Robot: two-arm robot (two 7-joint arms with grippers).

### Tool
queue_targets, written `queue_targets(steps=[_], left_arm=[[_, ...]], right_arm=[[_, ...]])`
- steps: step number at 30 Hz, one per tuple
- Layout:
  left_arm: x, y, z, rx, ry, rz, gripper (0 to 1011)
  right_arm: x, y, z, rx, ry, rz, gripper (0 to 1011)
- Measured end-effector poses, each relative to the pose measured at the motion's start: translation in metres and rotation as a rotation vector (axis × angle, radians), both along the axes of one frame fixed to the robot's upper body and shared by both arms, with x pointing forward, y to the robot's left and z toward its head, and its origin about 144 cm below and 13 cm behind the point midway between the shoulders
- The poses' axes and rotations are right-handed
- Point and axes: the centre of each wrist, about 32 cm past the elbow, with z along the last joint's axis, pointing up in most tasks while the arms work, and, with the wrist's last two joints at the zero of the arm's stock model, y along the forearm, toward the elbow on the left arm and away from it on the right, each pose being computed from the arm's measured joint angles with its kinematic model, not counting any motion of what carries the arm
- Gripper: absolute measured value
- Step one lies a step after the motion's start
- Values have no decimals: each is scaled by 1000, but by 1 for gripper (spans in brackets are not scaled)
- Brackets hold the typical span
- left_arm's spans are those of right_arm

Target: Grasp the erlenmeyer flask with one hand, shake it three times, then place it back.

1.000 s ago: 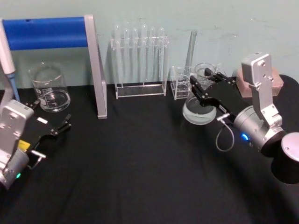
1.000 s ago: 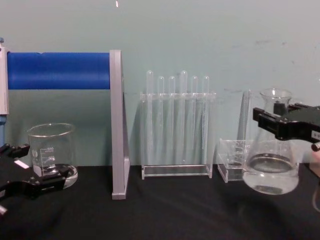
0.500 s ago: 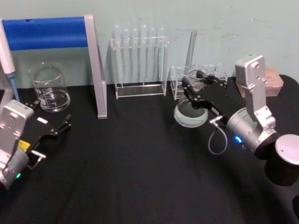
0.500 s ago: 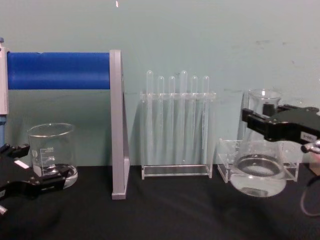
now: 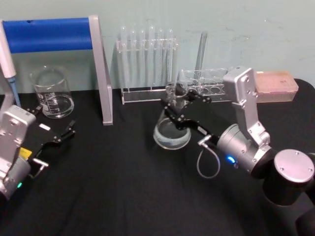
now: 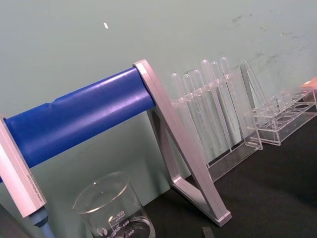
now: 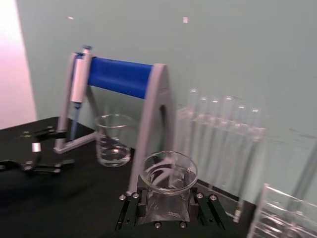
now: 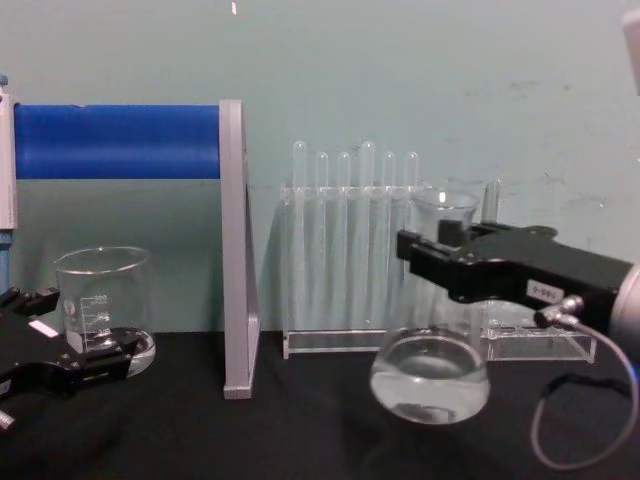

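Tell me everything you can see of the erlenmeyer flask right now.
The erlenmeyer flask is clear glass: a wide conical body, a narrow neck and a flared lip, with a little clear liquid pooled at the bottom. It hangs about upright in front of the test tube rack, lifted well clear of the black table. The right gripper is shut on its neck; nothing else touches it.

Erlenmeyer flask (image 5: 171, 133): clear glass, a little clear liquid in the wide base, near upright, base well clear of the bench (image 5: 123, 187). Right end effector (image 5: 178, 97), black, jaws clamped around its neck.
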Motion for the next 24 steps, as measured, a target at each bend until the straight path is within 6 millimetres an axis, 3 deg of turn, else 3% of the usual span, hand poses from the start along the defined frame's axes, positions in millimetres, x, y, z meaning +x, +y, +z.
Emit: queue_targets(steps=[13,24], left_arm=[[0,0,0,0,0,0,1001],[0,0,0,0,0,0,1001]], right_arm=[[-13,21,0,10,14,130,457],[-16,27,0,12,18,163,457]])
